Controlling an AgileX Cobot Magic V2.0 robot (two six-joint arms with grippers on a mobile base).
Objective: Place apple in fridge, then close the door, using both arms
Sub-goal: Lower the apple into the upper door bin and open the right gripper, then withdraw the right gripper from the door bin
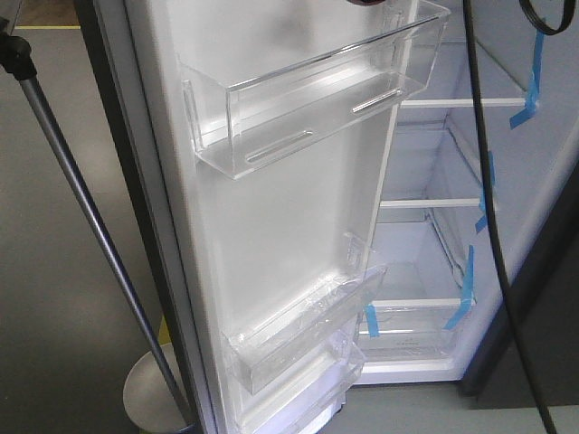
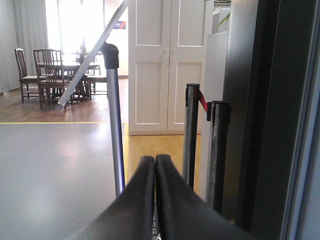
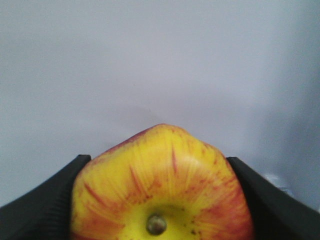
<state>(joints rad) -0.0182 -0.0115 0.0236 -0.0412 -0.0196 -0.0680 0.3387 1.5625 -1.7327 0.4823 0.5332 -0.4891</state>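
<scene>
Two black hands: the right hand (image 3: 157,167) grips the round red-yellow apple (image 3: 160,185) so it cannot fall; the left hand (image 2: 155,165) is closed, empty.

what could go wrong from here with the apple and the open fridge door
1. The apple is held only by its sides between the jaws of the right gripper; it may slip before reaching a shelf.
2. A loose black cable hangs across the open fridge; it might snag.
3. The silver pole stands close beside the door; the left gripper could knock it.
</scene>
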